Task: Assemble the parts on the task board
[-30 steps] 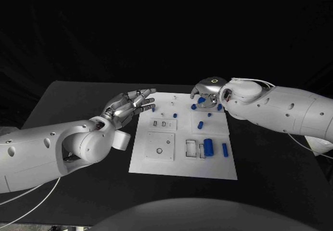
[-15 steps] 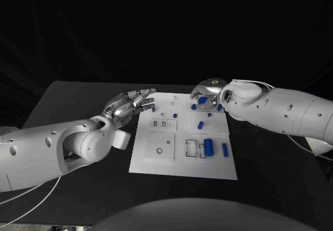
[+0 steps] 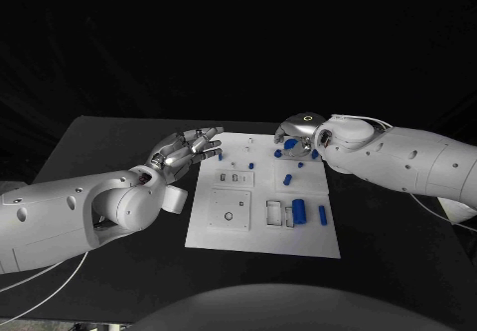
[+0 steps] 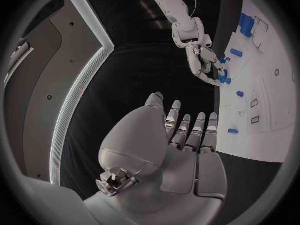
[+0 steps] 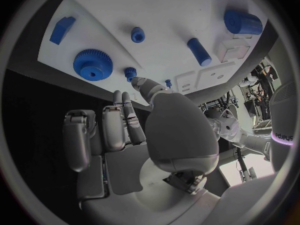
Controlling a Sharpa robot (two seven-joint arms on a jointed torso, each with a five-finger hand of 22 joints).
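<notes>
1. Left robot hand (image 3: 186,149) hovering just off the left edge of the task board (image 3: 262,238), fingers straight and a bit apart, nothing in it. Looks parked out of the way so the other side can work.
2. Right robot hand (image 3: 298,132) up over the far right corner of the board, palm down, fingers half curled over the blue bits there. Nothing visibly held between them in the right wrist view, thumb tip close to a small blue peg (image 5: 130,73) but can't tell if touching. Probably lining up a pick.
3. Right by that peg: a blue gear (image 5: 93,64) lying flat, a blocky blue wedge (image 5: 62,28) off toward the board's corner, another small round peg (image 5: 137,34) further in.
4. Mid-board: a slim blue pin (image 3: 287,179) lying loose. Nearer end: a fat blue cylinder (image 3: 298,207) beside a rectangular slot, and a thinner blue rod (image 3: 322,214) just next to it.
5. Board itself is a white plate with recessed pockets, sitting square in the middle of the black worktop (image 3: 99,145). Most parts loose, so assembly seems barely started.
</notes>
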